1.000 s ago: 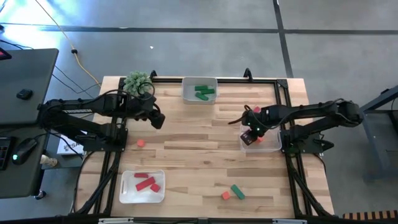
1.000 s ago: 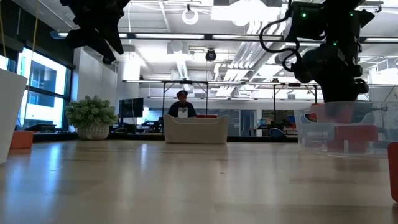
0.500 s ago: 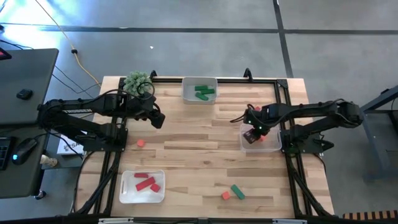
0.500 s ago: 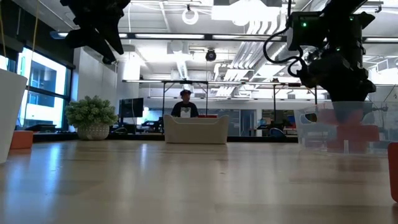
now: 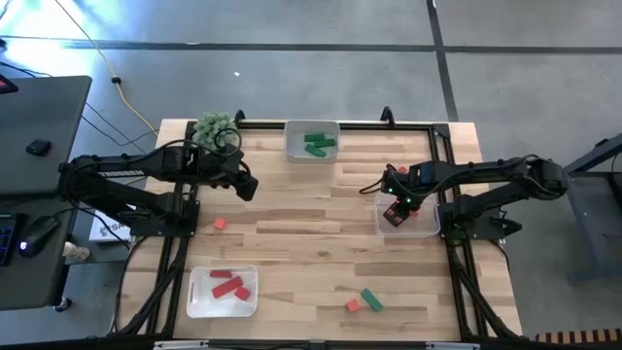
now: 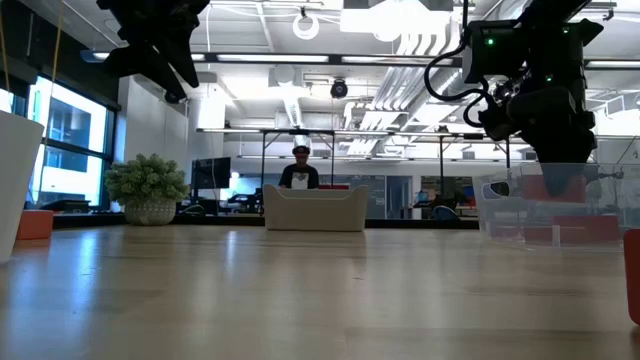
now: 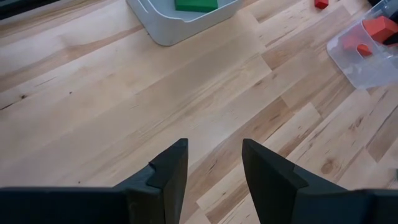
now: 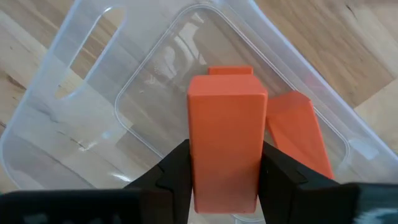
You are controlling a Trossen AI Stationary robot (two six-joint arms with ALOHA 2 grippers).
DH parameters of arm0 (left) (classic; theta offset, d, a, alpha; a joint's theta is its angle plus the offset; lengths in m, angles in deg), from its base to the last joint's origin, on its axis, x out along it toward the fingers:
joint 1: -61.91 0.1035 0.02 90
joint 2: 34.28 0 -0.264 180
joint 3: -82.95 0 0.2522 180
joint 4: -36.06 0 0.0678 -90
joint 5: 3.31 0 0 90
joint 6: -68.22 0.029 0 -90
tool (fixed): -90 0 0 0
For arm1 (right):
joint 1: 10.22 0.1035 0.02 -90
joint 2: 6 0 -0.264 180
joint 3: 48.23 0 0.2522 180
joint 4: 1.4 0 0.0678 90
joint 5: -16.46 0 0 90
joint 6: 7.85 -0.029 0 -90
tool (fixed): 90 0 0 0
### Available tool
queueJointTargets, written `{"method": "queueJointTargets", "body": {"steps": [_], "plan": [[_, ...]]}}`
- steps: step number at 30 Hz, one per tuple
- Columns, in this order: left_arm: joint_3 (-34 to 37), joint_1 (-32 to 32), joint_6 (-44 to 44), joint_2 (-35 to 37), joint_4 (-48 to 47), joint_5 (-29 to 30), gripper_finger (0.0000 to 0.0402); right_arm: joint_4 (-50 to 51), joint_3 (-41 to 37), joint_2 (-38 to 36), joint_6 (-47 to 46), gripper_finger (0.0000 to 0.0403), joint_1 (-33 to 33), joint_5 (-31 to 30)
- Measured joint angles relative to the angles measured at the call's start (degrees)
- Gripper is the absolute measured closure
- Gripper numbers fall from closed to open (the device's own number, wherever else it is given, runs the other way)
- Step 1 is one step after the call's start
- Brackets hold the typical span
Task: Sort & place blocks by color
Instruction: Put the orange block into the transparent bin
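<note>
orange block (image 8: 227, 140) lower in clear tray (image 8: 74, 93)

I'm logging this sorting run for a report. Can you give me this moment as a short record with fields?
right tool: shut on orange block, over the clear tray
clear tray contents: two other orange blocks
left tool: open, empty, above bare table
green tray: green blocks
red tray: red blocks
loose on table: four blocks
</note>
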Motion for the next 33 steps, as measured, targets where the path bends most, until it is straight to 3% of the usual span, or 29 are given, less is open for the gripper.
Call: {"method": "queueJointTargets", "body": {"steps": [13,21,27,33], "plan": [[0.00,0.00,-0.15,0.00,-0.07,-0.26,0.0259,-0.26,0.02,0.00,1.84,0.0194,0.07,-2.60],[0.00,0.00,0.01,0.00,-1.04,-4.46,0.0256,-0.80,0.31,0.00,1.23,0.0190,0.07,-1.98],[0.00,0.00,-0.46,0.00,-2.32,-4.44,0.0221,-0.14,2.99,-0.07,-0.11,0.0190,0.07,-1.30],[0.02,-0.14,-8.64,0.00,-5.45,-6.74,0.0190,1.58,7.10,-0.09,-0.10,0.0190,0.07,-1.75]]}}
